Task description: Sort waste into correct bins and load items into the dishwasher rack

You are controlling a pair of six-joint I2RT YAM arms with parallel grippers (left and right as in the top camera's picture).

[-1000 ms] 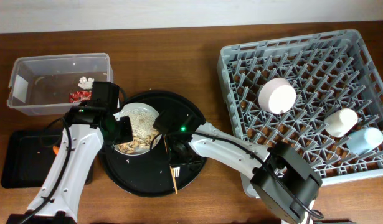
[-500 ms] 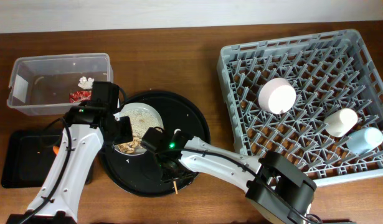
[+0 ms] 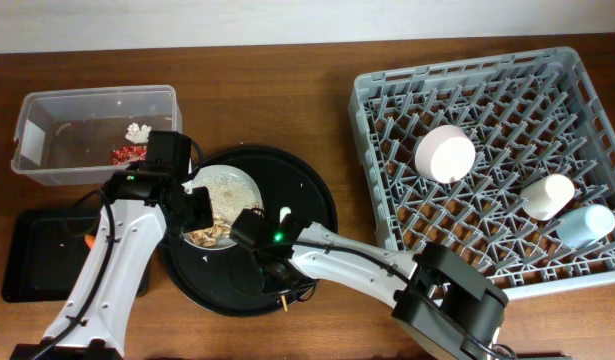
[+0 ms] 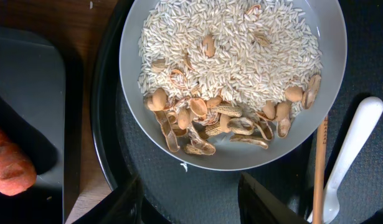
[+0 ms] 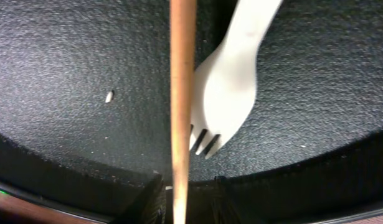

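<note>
Moved: right gripper (image 5: pixel 186 198) has swung from the middle of the large round black tray (image 3: pixel 212 282) to its front edge, with its jaws drawn narrower; nothing else has shifted.
Clear plastic rectangular tub (image 3: pixel 97 94): far left; holds the red crinkled snack wrapper (image 3: pixel 127 153) and the small white crumpled scrap (image 3: pixel 138 130).
Shallow black rectangular tray (image 3: pixel 32 265): in front of the tub; the orange carrot piece (image 4: pixel 10 165) lies at its right side.
Left gripper (image 4: pixel 191 208): jaws apart with nothing between them, hovering at the plate's near rim.
Pale round plate (image 4: pixel 331 62): on the left part of the round tray; carries crumbly beige food scraps (image 4: pixel 228 68), rice and peanut shells.
Thin wooden chopstick (image 5: pixel 180 93): flat on the round tray, just beside the white plastic fork (image 5: pixel 231 93); it runs between the right fingers (image 5: pixel 147 202), but whether they touch it cannot be told.
Large square grey plastic rack (image 3: pixel 547 80): far right; holds the pink bowl (image 3: pixel 445 153), cream cup (image 3: pixel 547 195) and small blue cup (image 3: pixel 585 225).
</note>
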